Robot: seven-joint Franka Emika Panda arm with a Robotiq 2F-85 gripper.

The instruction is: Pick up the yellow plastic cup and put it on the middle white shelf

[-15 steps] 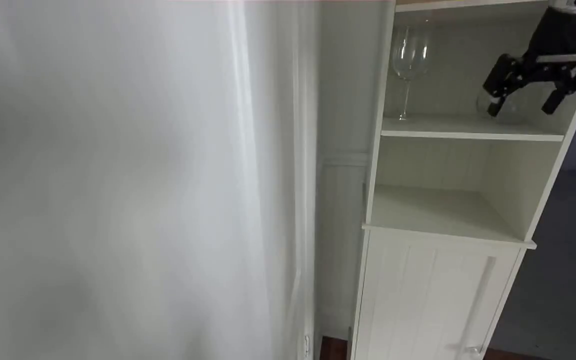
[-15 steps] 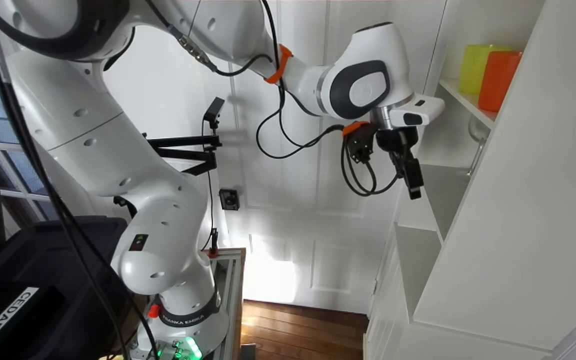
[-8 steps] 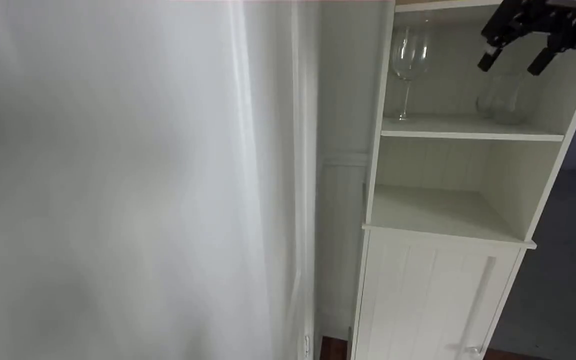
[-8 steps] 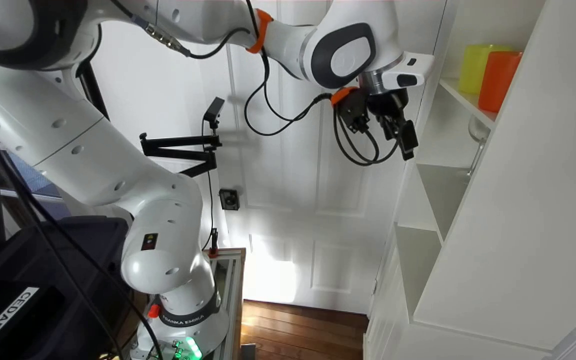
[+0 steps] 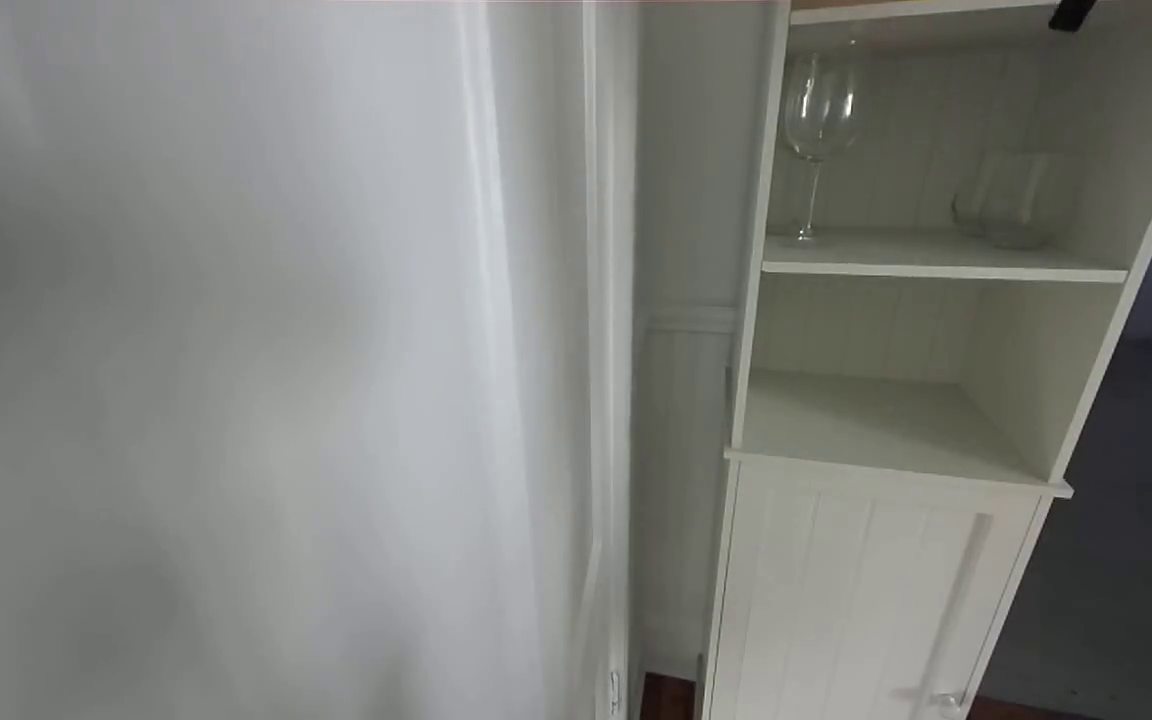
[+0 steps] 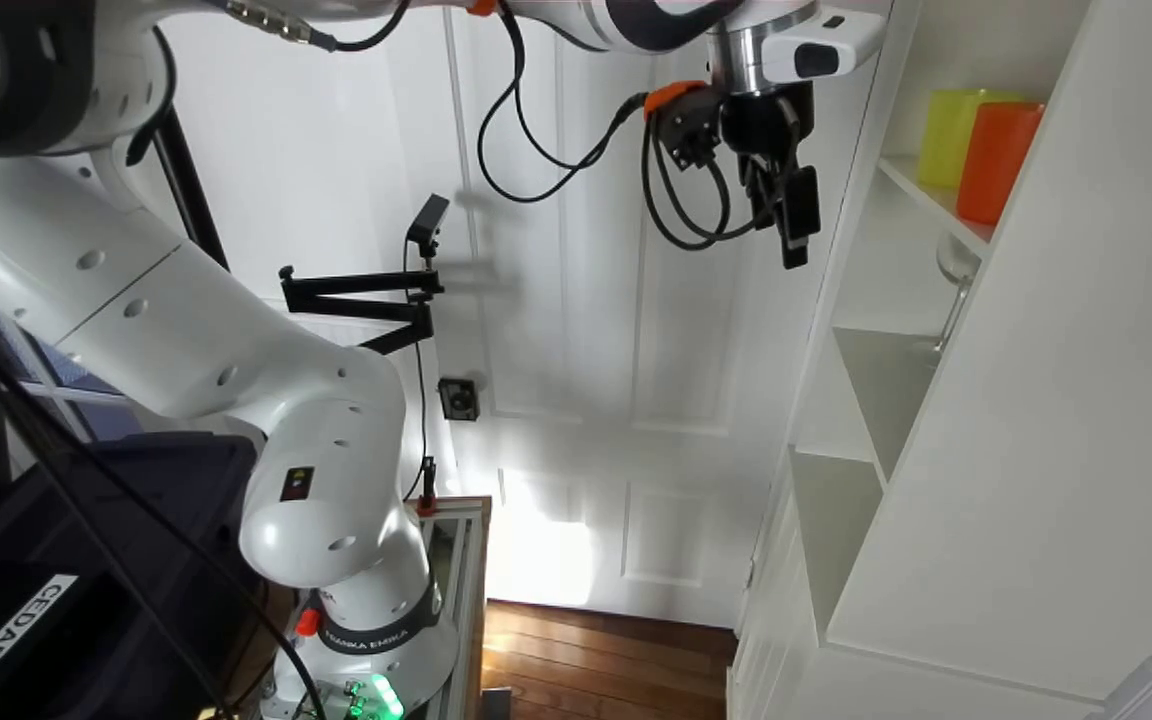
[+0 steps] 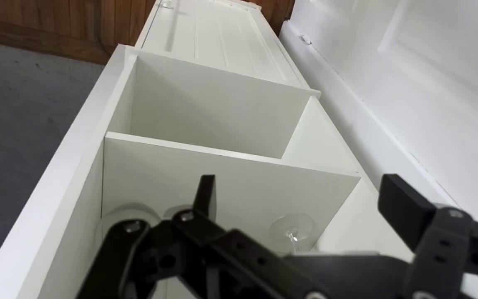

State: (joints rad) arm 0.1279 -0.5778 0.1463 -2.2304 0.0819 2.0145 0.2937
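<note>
The yellow plastic cup (image 6: 946, 140) stands upright on the cabinet's upper shelf in an exterior view, partly hidden by an orange cup. It is out of view in the wrist view. The middle white shelf (image 5: 936, 262) spans the white cabinet; its edge also shows in an exterior view (image 6: 864, 400), and the wrist view looks down on it (image 7: 239, 185). My gripper (image 6: 796, 225) hangs fingers down in front of the cabinet, lower than the cup and apart from it. Its fingertips (image 5: 1133, 22) are spread wide; in the wrist view the jaws (image 7: 298, 187) hold nothing.
The orange cup (image 6: 998, 165) touches or nearly touches the yellow one. A stemmed wine glass (image 5: 820, 110) and a clear tumbler (image 5: 1026, 200) stand on the middle shelf. The cabinet's side panel (image 6: 1026, 450) and a white door (image 6: 576, 380) flank the arm.
My gripper has risen, with only its fingertips left at the top edge of an exterior view. It stays open. The cups and glasses have not moved.
</note>
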